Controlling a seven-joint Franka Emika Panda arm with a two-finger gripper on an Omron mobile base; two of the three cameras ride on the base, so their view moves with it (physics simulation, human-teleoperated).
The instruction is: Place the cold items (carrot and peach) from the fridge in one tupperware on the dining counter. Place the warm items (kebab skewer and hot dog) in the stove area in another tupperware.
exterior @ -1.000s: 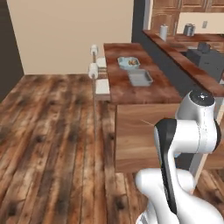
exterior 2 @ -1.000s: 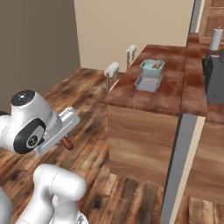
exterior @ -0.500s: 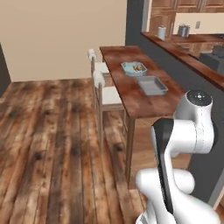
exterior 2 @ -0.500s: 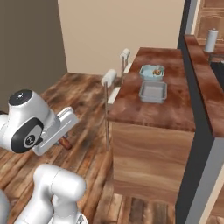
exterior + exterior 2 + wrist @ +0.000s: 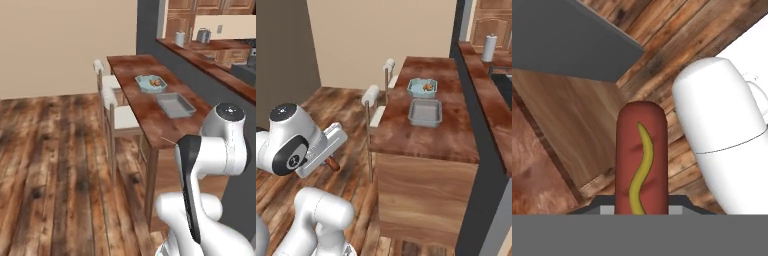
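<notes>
In the left base view I see the dining counter (image 5: 150, 107) with two white chairs (image 5: 120, 116) along its left side and two tupperware containers on top: a far tupperware (image 5: 151, 83) holding orange pieces I cannot identify, and a near tupperware (image 5: 175, 104) showing a bare grey floor. On the far ledge, that view adds two small metal vessels (image 5: 180, 38).

The right base view shows the same two containers and two chairs, plus a paper towel roll (image 5: 488, 48) on the far right ledge. Here the hand hangs low at left, over the wood floor (image 5: 351, 107), with one end of the hot dog (image 5: 332, 163) protruding.

The hand view shows one hot dog with a mustard stripe, rising between the gripper (image 5: 641, 207) fingers, which are clamped on it.
</notes>
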